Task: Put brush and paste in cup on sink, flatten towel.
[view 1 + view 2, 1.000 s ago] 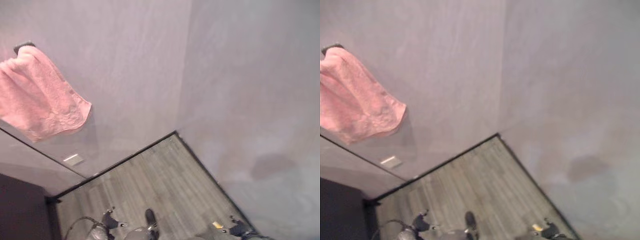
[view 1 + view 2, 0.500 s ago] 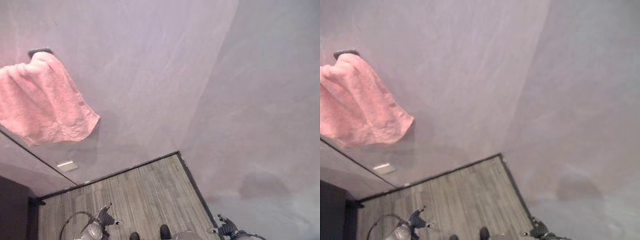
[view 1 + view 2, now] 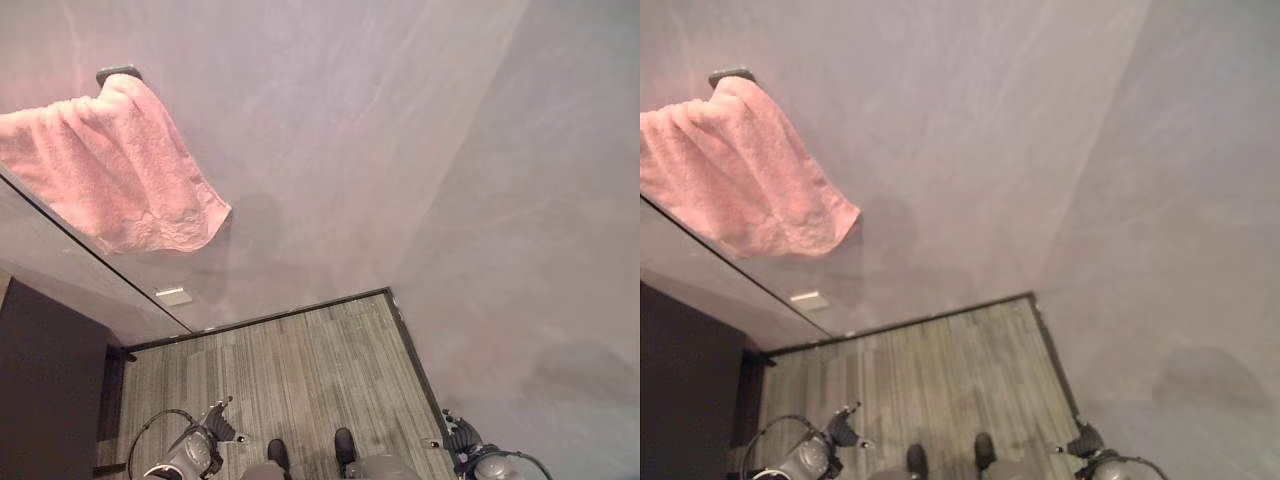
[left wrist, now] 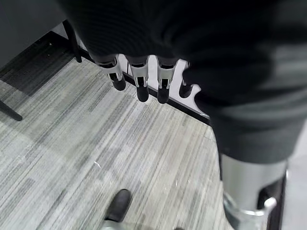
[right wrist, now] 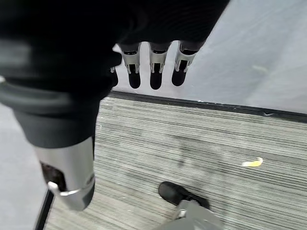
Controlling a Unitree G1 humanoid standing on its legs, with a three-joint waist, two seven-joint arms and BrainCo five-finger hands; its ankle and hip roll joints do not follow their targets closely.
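A pink towel (image 3: 120, 170) hangs bunched and crumpled from a dark rail end (image 3: 118, 72) on the grey wall at the upper left. Both hands hang low, far below the towel, over the plank floor. My left hand (image 3: 218, 428) is at the bottom left; in the left wrist view its fingers (image 4: 139, 81) point straight down, open and holding nothing. My right hand (image 3: 458, 438) is at the bottom right; its fingers (image 5: 151, 72) are likewise straight and hold nothing.
Two grey walls meet in a corner (image 3: 392, 292) above a grey plank floor (image 3: 300, 365). A dark cabinet (image 3: 45, 390) stands at the lower left in front of a slanted panel edge, near a small white wall plate (image 3: 173, 296). A yellow scrap (image 5: 253, 163) lies on the floor.
The whole picture has shifted, so the camera has moved: the towel and the floor corner now sit further right. The towel hangs as before and both hands stay low.
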